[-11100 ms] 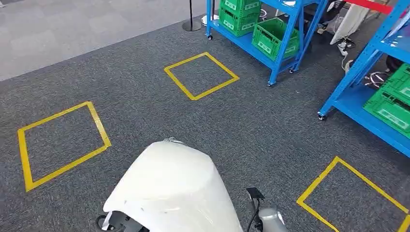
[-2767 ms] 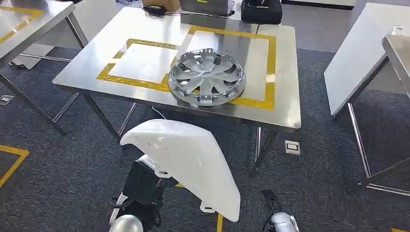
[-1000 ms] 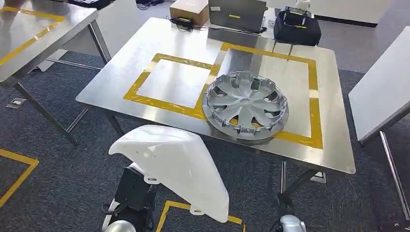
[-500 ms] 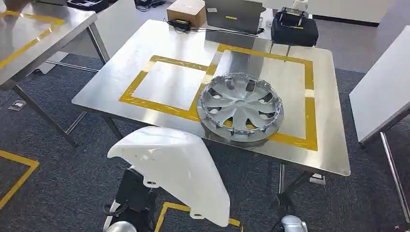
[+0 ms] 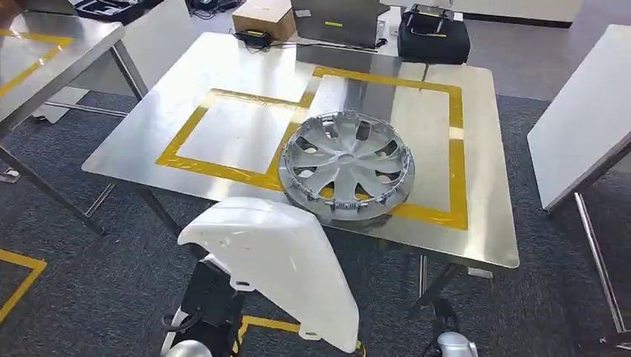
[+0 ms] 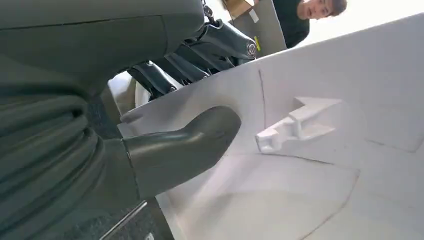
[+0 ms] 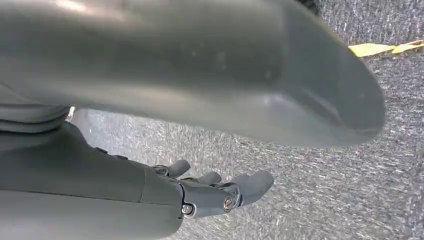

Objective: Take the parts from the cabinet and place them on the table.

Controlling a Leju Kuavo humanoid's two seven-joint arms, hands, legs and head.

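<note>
The left hand [image 6: 165, 150] grips a large white moulded plastic panel [image 5: 279, 260], held off the floor just short of the steel table's [image 5: 484, 223] near edge. A silver plastic wheel cover [image 5: 346, 165] lies on the table near that edge, overlapping yellow tape. The right hand [image 7: 200, 192] hangs over grey carpet, fingers loosely apart, holding nothing.

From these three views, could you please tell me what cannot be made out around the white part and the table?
- Left hand: the head view has the white part over it; the wrist view shows the thumb pressed on the part, the other fingers behind it.
- Table: in the head view its near edge lies partly behind the part.
- Hubcap: what lies beneath it is covered.
- Boxes at the table's far edge: cut off by the picture's top.
- Right hand: fingers apart, holding nothing.
</note>
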